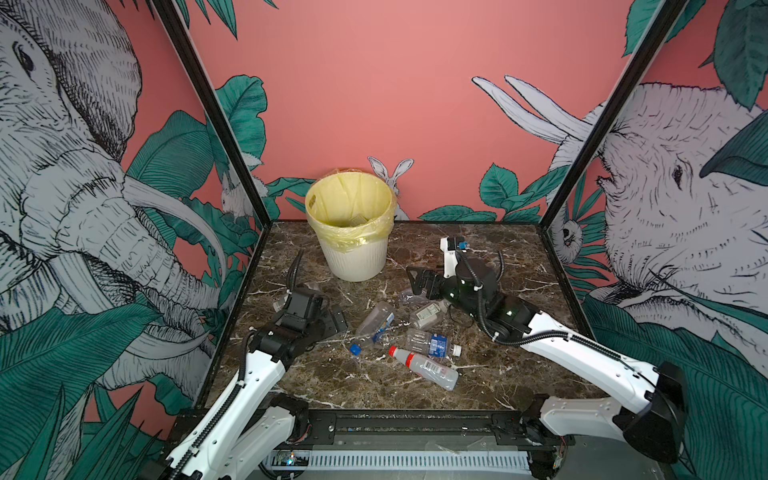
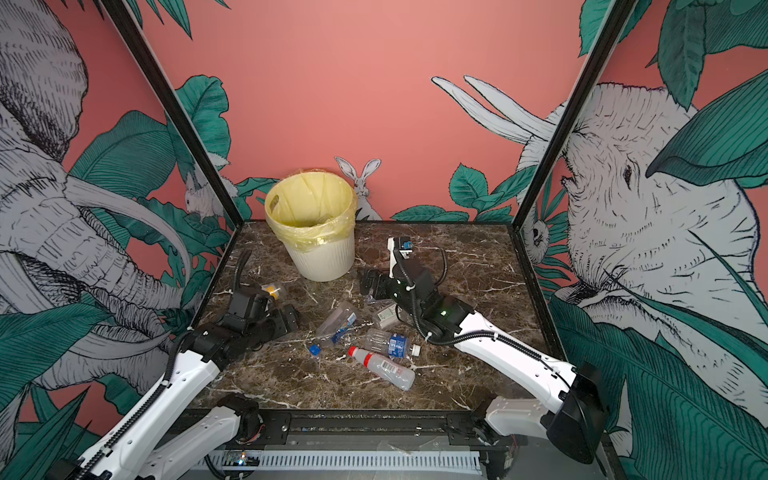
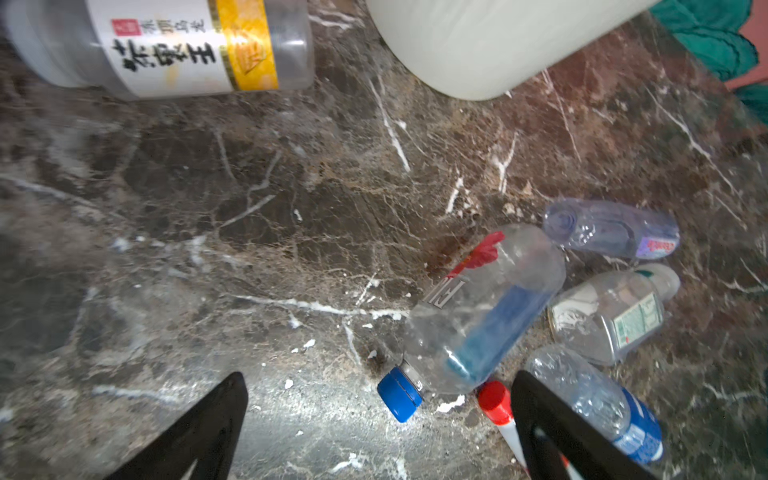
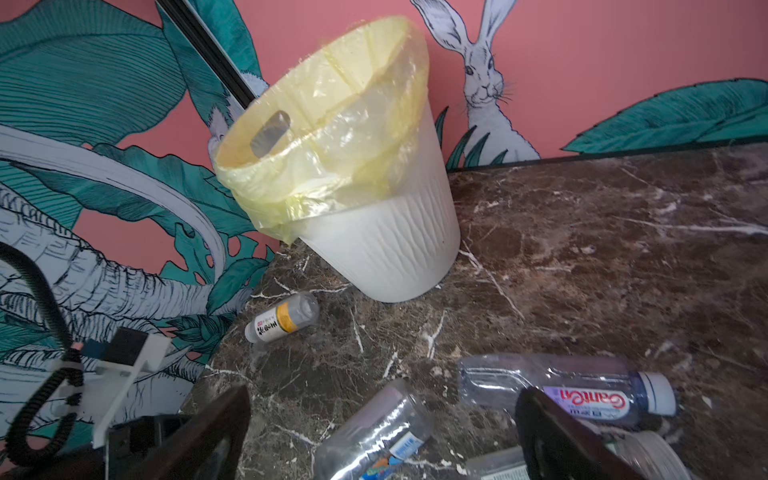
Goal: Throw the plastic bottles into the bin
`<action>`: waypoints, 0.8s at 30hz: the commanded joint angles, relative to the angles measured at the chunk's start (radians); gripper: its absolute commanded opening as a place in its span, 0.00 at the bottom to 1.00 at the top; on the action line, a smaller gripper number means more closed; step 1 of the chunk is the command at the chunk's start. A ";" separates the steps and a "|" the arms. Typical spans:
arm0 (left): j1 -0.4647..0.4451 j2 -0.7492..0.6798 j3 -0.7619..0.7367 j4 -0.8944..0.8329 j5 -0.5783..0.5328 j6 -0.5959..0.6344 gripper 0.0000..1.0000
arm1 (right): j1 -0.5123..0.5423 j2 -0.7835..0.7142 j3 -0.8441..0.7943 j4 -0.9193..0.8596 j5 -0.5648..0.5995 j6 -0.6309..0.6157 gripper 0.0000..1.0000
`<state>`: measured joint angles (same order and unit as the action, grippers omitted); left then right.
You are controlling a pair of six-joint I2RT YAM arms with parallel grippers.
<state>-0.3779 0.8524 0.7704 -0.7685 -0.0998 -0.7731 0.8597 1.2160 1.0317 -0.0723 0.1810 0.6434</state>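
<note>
Marbled bench (image 1: 498, 374) carries the plastic bottles (image 1: 432, 345) lying scattered mid-surface, with the bin (image 1: 353, 257) upright behind. Left gripper (image 3: 380, 386) and right gripper (image 4: 384, 392) both gape wide, empty. Bottles look light, thin-walled, slippery and prone to roll, so pinch across the mid-body.

茶裏王 on tea bottle (image 3: 166, 50), barcode on red-capped bottle (image 1: 426, 365), unclear red lettering on purple-labelled bottle (image 4: 582, 374)

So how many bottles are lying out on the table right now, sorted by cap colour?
Red-capped bottles: 1
Blue-capped bottles: 1
White or pale-capped bottles: 4
Total in view on the table: 6
</note>
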 commanded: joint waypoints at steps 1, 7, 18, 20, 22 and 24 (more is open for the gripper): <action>0.020 0.026 0.086 -0.131 -0.174 -0.117 1.00 | 0.011 -0.045 -0.030 -0.012 0.038 0.056 0.99; 0.178 0.127 0.224 -0.284 -0.184 -0.297 1.00 | 0.022 -0.080 -0.082 -0.040 0.049 0.082 0.99; 0.412 0.428 0.383 -0.106 0.005 -0.498 1.00 | 0.024 -0.194 -0.181 -0.076 0.114 0.083 0.99; 0.428 0.507 0.424 -0.093 0.017 -0.524 1.00 | 0.024 -0.218 -0.198 -0.086 0.137 0.076 0.99; 0.433 0.578 0.469 -0.081 0.003 -0.535 1.00 | 0.023 -0.240 -0.209 -0.104 0.166 0.069 0.99; 0.438 0.645 0.507 -0.085 0.002 -0.586 1.00 | 0.021 -0.263 -0.221 -0.115 0.191 0.057 0.99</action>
<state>0.0521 1.4540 1.2270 -0.8639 -0.1104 -1.2644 0.8772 0.9836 0.8238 -0.1715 0.3042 0.7181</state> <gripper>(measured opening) 0.994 0.992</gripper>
